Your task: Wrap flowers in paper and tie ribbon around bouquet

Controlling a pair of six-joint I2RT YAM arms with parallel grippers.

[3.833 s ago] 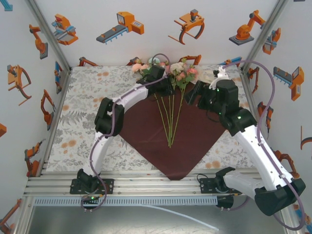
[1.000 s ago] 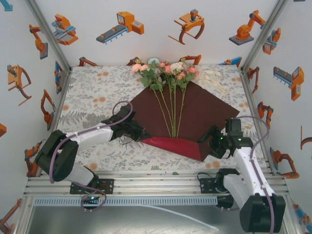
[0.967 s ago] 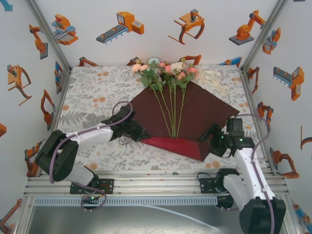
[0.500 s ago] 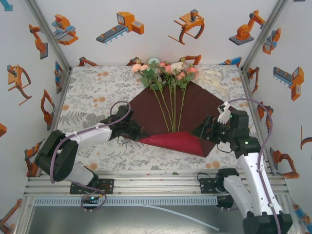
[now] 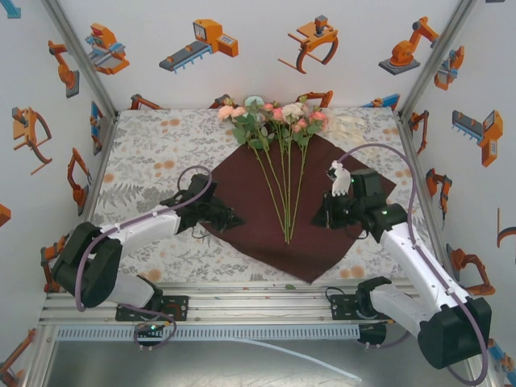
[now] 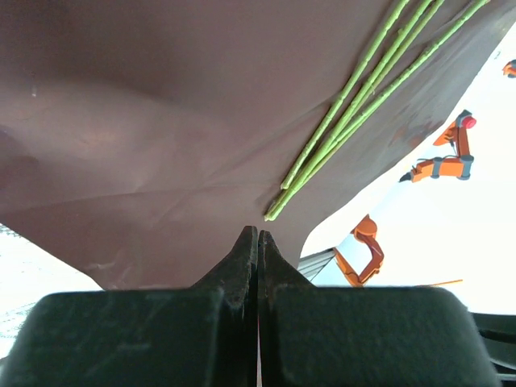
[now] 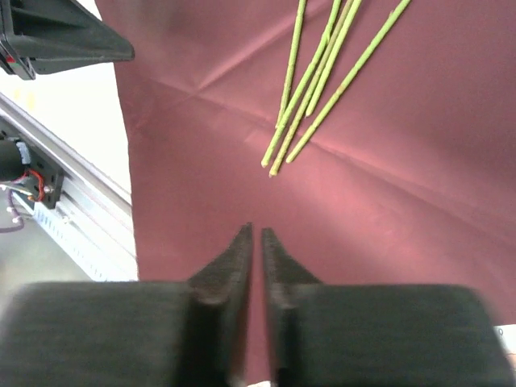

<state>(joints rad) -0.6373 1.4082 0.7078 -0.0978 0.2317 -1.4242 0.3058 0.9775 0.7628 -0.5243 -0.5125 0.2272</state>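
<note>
The left gripper (image 6: 257, 235) is seen pressed together with its tips at the near edge of the paper (image 6: 145, 121). Whether the sheet is pinched cannot be told, and the cut stem ends of the flowers (image 6: 298, 177) are found toward 1 o'clock. The right gripper (image 7: 256, 235) is held closed on nothing above the dark red sheet, stem ends at 12 o'clock. In the top view the paper is laid on the table (image 5: 145, 153), its near part raised, with blooms fanned past its 12 o'clock corner.
</note>
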